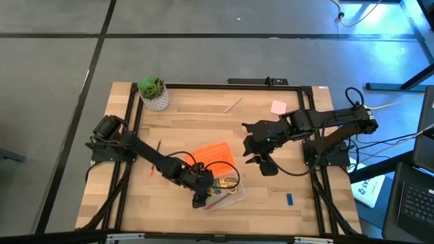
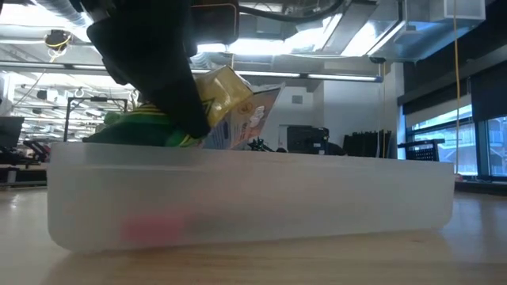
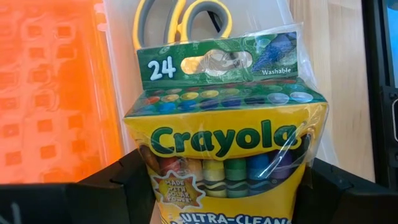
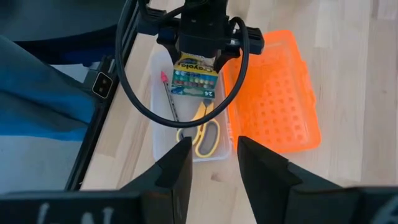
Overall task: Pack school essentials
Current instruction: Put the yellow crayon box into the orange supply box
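The left gripper clamps the crayon box by its sides: light, stiff cardboard in slippery wrap. At three o'clock, the right gripper waits, fingers apart.

Glossy film-wrapped crayon box, frosted plastic case, wooden table

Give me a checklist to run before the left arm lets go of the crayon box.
1. Left tool gripping crayon box: ok.
2. Box over the clear case: ok.
3. Orange lid swung aside: ok.
4. Scissors and pencil already inside: ok.
5. Box lying flat in the case: not ok, it stands tilted.
6. Right tool clear, empty, fingers apart: ok.
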